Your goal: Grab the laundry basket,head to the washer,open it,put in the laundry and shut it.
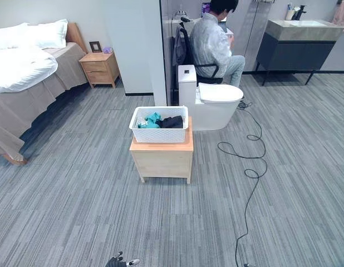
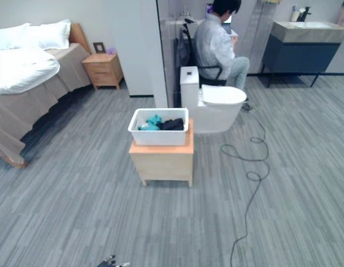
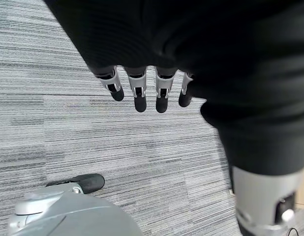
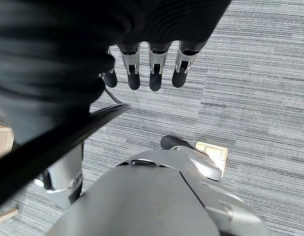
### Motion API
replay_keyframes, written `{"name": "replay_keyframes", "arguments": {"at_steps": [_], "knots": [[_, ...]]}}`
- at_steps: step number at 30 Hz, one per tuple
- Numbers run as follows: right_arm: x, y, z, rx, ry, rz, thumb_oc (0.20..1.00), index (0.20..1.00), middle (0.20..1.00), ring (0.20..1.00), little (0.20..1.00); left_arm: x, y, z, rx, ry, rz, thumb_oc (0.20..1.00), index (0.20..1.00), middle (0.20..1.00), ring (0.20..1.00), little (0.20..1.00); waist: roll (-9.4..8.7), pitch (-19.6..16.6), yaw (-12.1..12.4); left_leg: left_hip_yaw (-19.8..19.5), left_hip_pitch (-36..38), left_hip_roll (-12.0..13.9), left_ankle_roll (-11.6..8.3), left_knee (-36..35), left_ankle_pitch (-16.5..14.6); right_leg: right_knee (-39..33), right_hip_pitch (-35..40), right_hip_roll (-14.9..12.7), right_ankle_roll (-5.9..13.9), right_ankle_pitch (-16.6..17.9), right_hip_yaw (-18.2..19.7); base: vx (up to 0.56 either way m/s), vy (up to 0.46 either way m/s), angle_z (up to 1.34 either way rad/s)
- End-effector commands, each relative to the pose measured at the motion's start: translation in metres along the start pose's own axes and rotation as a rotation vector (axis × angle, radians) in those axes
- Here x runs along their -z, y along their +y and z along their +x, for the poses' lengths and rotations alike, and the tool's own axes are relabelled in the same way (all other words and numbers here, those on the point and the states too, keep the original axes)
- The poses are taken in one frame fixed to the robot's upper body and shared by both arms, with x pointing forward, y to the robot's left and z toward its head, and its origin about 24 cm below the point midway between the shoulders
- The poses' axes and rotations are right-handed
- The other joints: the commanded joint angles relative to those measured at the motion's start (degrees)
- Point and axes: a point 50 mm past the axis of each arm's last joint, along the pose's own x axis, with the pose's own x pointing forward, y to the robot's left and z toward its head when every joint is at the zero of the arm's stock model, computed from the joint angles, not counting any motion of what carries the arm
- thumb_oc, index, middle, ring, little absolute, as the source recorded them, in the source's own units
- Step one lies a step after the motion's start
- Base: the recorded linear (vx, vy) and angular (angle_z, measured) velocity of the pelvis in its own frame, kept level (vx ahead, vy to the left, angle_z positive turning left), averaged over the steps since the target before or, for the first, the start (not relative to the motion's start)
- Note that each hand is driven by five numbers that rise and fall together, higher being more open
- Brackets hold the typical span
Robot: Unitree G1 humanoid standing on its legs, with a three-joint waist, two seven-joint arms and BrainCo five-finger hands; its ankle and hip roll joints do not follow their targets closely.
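White laundry basket (image 1: 159, 132) sits on a low wooden stand (image 1: 162, 158) at 12 o'clock from the robot, mid-floor, well apart from both hands. Basket contents: teal clothes (image 1: 150, 120) on its 9 o'clock side, a dark garment (image 1: 172, 122) on its 3 o'clock side, the two touching. Basket is upright, with its perforated wall facing the camera.

Left hand (image 3: 139, 88): fingers straight and relaxed, spread slightly, holding nothing, grey carpet (image 3: 93, 147) past them. Its fingertips also show at 6 o'clock in the left eye view. Right hand (image 4: 149, 66): fingers straight, apart, empty, over carpet.

Behind the basket at 12–1 o'clock: white toilet (image 1: 214, 103), lid down. Beyond it a person (image 1: 211, 44) seated on a chair, back to the camera. Bed (image 1: 24, 72) at 10 o'clock, wooden nightstand (image 1: 99, 68) beside it. Vanity with sink (image 1: 303, 36) at 2 o'clock.
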Motion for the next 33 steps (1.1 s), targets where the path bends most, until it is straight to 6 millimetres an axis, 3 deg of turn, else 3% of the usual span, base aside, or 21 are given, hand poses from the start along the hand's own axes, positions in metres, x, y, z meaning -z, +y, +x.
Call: {"name": "replay_keyframes", "arguments": {"at_steps": [1, 10, 16, 17, 18, 20, 22, 23, 24, 25, 29, 30, 31, 33], "knots": [[0.008, 0.015, 0.0, -0.042, 0.04, -0.002, 1.0, 1.0, 1.0, 1.0, 1.0, -0.015, 0.018, 0.002, -0.053, -0.047, 0.01, 1.0, 1.0, 1.0, 1.0, 1.0, -4.3, -0.4, 1.06, 0.14, 0.42, 1.5, -1.84, -4.61, 1.7, -14.34, 7.69, -5.96, 5.05, 4.36, 0.93, 0.0, 0.0, 0.0], [0.009, 0.012, 0.0, -0.028, 0.041, 0.018, 1.0, 1.0, 1.0, 1.0, 1.0, -0.016, 0.019, 0.002, -0.054, -0.051, 0.018, 1.0, 1.0, 1.0, 1.0, 1.0, -4.23, -0.2, 1.05, -0.01, 0.3, 1.99, -2.31, -4.61, 2.0, -14.34, 8.01, -5.52, 4.73, 3.97, 0.37, 0.01, -0.017, 0.02], [0.002, 0.002, 0.0, 0.009, 0.012, 0.068, 1.0, 1.0, 1.0, 1.0, 1.0, -0.022, 0.024, 0.003, -0.07, -0.077, 0.016, 1.0, 1.0, 1.0, 1.0, 1.0, -4.35, 1.73, 1.4, -0.37, -0.5, 4.34, -3.82, -3.77, 3.85, -14.34, 8.25, -4.08, 3.4, 3.18, 0.05, 0.0, -0.112, 0.09], [-0.006, -0.001, 0.001, 0.019, -0.019, 0.085, 1.0, 1.0, 1.0, 1.0, 1.0, -0.024, 0.025, 0.003, -0.071, -0.087, 0.005, 1.0, 1.0, 1.0, 1.0, 1.0, -4.78, 3.36, 1.76, -0.55, -4.12, 5.25, -4.96, 3.9, 2.52, -14.34, 8.9, -3.44, 2.04, 2.57, -0.16, -0.03, -0.114, 0.22], [-0.006, -0.001, 0.001, 0.019, -0.019, 0.085, 1.0, 1.0, 1.0, 1.0, 1.0, -0.024, 0.025, 0.003, -0.071, -0.087, 0.005, 1.0, 1.0, 1.0, 1.0, 1.0, -4.76, 3.32, 1.69, -0.64, -4.31, 5.27, -4.97, 4.15, 2.39, -14.34, 8.87, -3.41, 2.03, 2.58, -0.23, -0.07, -0.175, 0.23], [-0.02, -0.009, 0.002, 0.049, -0.07, 0.109, 1.0, 1.0, 1.0, 1.0, 1.0, -0.033, 0.024, 0.004, -0.067, -0.119, -0.02, 1.0, 1.0, 1.0, 1.0, 1.0, -4.62, 6.45, 2.33, -2.43, -12.16, 5.06, -6.24, 16.63, 6.79, -13.73, 9.23, -2.8, 0.41, 2.28, -0.99, -0.11, -0.108, 0.23], [-0.042, -0.019, 0.001, 0.081, -0.145, 0.13, 1.0, 1.0, 1.0, 1.0, 1.0, -0.036, 0.022, 0.004, -0.068, -0.134, -0.053, 1.0, 1.0, 1.0, 1.0, 1.0, -4.94, 8.11, 2.75, -2.71, -18.1, 4.0, -5.73, 24.54, 9.22, -13.93, 9.36, -2.75, -0.13, 1.73, -1.86, -0.04, -0.071, 0.31], [-0.042, -0.019, 0.001, 0.081, -0.145, 0.13, 1.0, 1.0, 1.0, 1.0, 1.0, -0.036, 0.022, 0.004, -0.068, -0.134, -0.053, 1.0, 1.0, 1.0, 1.0, 1.0, -4.89, 8.03, 2.67, -2.82, -18.32, 4.01, -5.73, 24.74, 9.15, -13.91, 9.28, -2.69, -0.13, 1.72, -1.94, 0.13, 0.012, -0.07], [-0.05, -0.049, -0.002, 0.182, -0.137, 0.195, 1.0, 1.0, 1.0, 1.0, 1.0, -0.039, 0.013, 0.005, -0.048, -0.147, -0.044, 1.0, 1.0, 1.0, 1.0, 1.0, -4.39, 7.66, 4.39, 0.36, -21.19, 4.9, -4.79, 21.02, 8.58, -14.34, 9.92, -3.07, 0.26, 0.71, -3.43, 0.27, 0.154, -0.07], [-0.05, -0.06, -0.004, 0.222, -0.131, 0.243, 1.0, 1.0, 1.0, 1.0, 1.0, -0.039, 0.003, 0.005, -0.021, -0.169, -0.059, 1.0, 1.0, 1.0, 1.0, 1.0, -3.35, 6.81, 5.87, 1.3, -21.85, 5.06, -4.14, 13.74, 8.08, -14.34, 10.1, -3.36, 0.99, -0.28, -3.52, 0.28, 0.153, 0.02], [-0.065, -0.064, -0.008, 0.219, -0.264, 0.259, 1.0, 1.0, 1.0, 1.0, 1.0, -0.033, 0.009, 0.003, -0.042, -0.165, -0.109, 1.0, 1.0, 1.0, 1.0, 1.0, -3.74, 7.05, 5.57, 1.55, -23.71, 5.79, -4.75, 4.1, 10.79, -14.34, 10.66, -2.96, 2.01, -1.98, -1.81, 0.23, 0.132, 0.26], [-0.074, -0.065, -0.009, 0.227, -0.291, 0.26, 1.0, 1.0, 1.0, 1.0, 1.0, -0.028, 0.015, 0.002, -0.063, -0.139, -0.104, 1.0, 1.0, 1.0, 1.0, 1.0, -4.51, 7.14, 5.68, 1.89, -24.88, 5.74, -4.97, 3.53, 11.45, -14.34, 11.75, -3.05, 2.48, -2.8, -1.53, 0.47, 0.194, 0.21], [-0.088, -0.051, -0.008, 0.182, -0.335, 0.237, 1.0, 1.0, 1.0, 1.0, 1.0, -0.019, 0.025, 0.001, -0.109, -0.099, -0.12, 1.0, 1.0, 1.0, 1.0, 1.0, -5.6, 6.34, 6.48, 2.4, -25.61, 5.46, -4.76, 5.66, 12.11, -14.34, 13.88, -3.86, 3.22, -3.34, -0.74, 0.54, 0.223, -0.18], [-0.093, -0.043, -0.007, 0.16, -0.347, 0.236, 1.0, 1.0, 1.0, 1.0, 1.0, -0.015, 0.032, 0.0, -0.137, -0.078, -0.131, 1.0, 1.0, 1.0, 1.0, 1.0, -6.37, 5.76, 7.01, 1.95, -25.75, 4.81, -4.25, 7.16, 11.71, -13.46, 14.64, -4.81, 3.55, -3.3, -0.25, 0.37, 0.157, -0.47]]}}
